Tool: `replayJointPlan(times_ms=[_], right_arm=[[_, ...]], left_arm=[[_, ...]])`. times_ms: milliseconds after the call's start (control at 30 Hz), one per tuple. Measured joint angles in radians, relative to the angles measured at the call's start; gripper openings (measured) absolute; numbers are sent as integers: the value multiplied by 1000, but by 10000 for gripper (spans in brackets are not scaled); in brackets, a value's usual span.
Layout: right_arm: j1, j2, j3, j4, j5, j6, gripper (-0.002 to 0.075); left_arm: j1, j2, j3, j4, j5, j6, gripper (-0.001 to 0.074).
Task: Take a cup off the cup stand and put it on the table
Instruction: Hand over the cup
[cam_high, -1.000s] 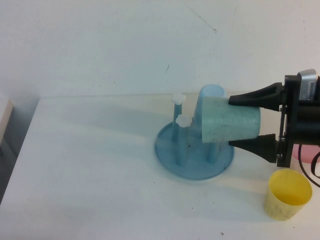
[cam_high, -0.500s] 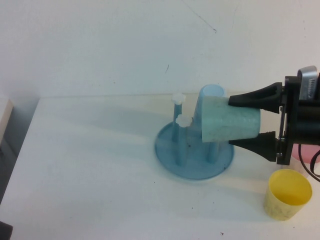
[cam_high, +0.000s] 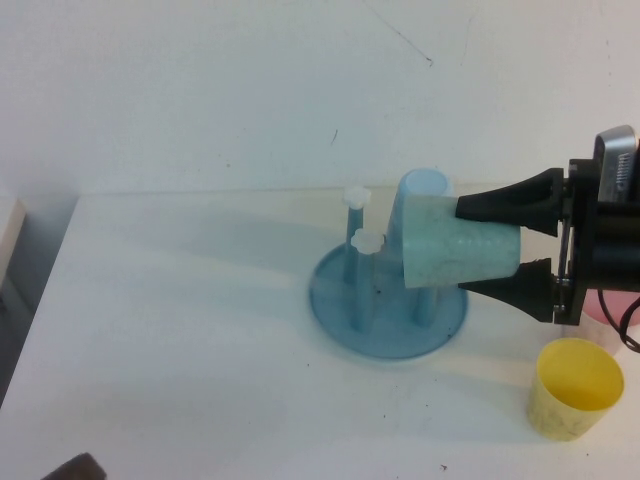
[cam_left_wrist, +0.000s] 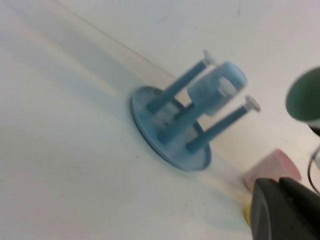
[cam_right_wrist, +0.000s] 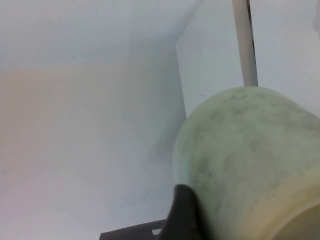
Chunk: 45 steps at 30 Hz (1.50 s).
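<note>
The pale mint-green cup (cam_high: 455, 255) lies on its side in the air, its mouth away from my right gripper (cam_high: 461, 248), which is shut on it just above the right side of the blue cup stand (cam_high: 385, 320). It fills the lower right of the right wrist view (cam_right_wrist: 245, 155), with one dark finger (cam_right_wrist: 185, 215) against its wall. A light blue cup (cam_high: 415, 200) sits upside down on a back peg. Three white-capped pegs (cam_high: 367, 242) stand bare. My left gripper (cam_left_wrist: 278, 186) is shut and empty, away from the stand (cam_left_wrist: 170, 130).
A yellow cup (cam_high: 575, 388) stands upright on the white table (cam_high: 180, 330) at the front right. A pink cup (cam_left_wrist: 272, 167) stands behind my right gripper. A dark part of my left arm (cam_high: 70, 468) shows at the front left edge.
The right gripper has tilted the mint-green cup slightly and held its place. A dark part of the left arm has come into view at the front left edge.
</note>
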Motion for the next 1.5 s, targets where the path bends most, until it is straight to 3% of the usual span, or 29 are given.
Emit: replayJointPlan(times_ms=[367,500,567,667,800,1167,1500], right_arm=[[0,0,0,-7,0,11,599],[0,0,0,-7,0,47,599],[0,0,0,-2,0,57,599],[0,0,0,4,0,61,599],[0,0,0,4,0,63,599],[0,0,0,7,0,59,599],[0,0,0,7,0,39,599]], left_arm=[[0,689,-313,-503,435,972,11],[0,932,-376,-603,585,1296,127],[0,1039,-417,-611,641,1398,233],[0,1169,-491,-617,664,1447,375],[-20,1301,-581,-623,664,1459,455],[-244,1526,-874,-626,664,1508,472],[-364,1691,-1068,-626,647,1450,474]])
